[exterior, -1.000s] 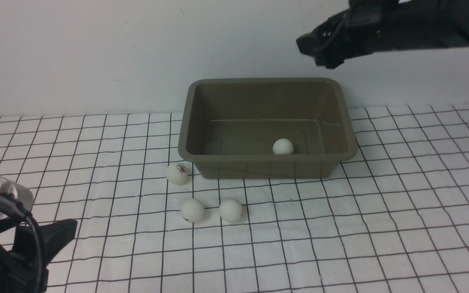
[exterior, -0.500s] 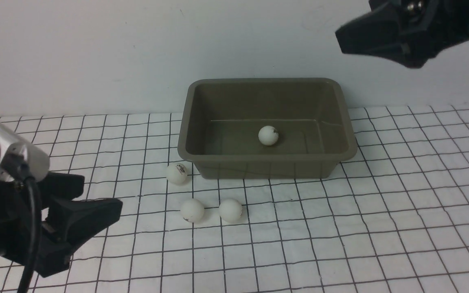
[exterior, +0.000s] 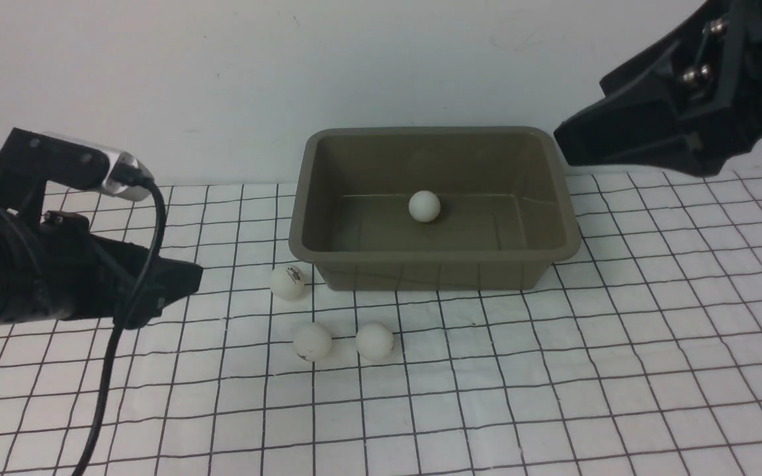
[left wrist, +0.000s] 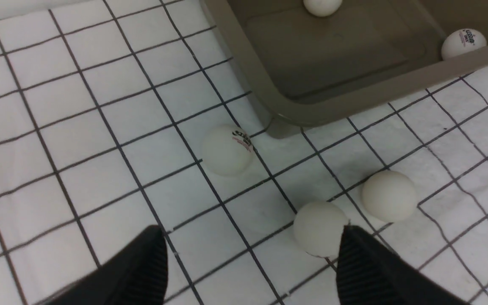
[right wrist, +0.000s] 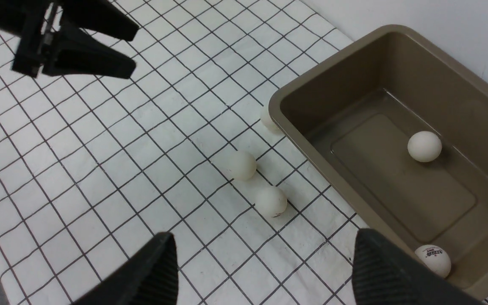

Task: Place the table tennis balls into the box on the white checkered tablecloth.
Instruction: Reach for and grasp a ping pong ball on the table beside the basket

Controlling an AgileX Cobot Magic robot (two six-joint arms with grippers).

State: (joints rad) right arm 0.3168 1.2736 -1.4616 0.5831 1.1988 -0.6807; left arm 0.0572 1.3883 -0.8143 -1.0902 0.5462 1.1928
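Lying nearest on the white checkered tablecloth (exterior: 553, 370) w/ its thin black grid are 2 small matte white table tennis balls, side by side and just apart, approx. mid-width of the cloth: the left ball of the pair (exterior: 313, 342) and the right ball of the pair (exterior: 375, 341). The black left gripper (exterior: 179, 284) is hovering over the cloth's left side, clear of all balls; its wrist view is showing the jaws spread wide w/ nothing between them. A third ball (exterior: 288, 282), w/ a small dark print, is resting just beside the near left corner of the rectangular olive-grey plastic box (exterior: 434, 274). The box is sitting at the cloth's far edge, approx. centre. Inside, 1 plain white ball (exterior: 424, 206) is lying near the far wall. A printed ball (right wrist: 433, 259) is sitting against the near wall toward the near right corner, hidden in the front view. The black right gripper (exterior: 569, 145) is hanging in the air by the box's far right corner, jaws wide apart and empty.
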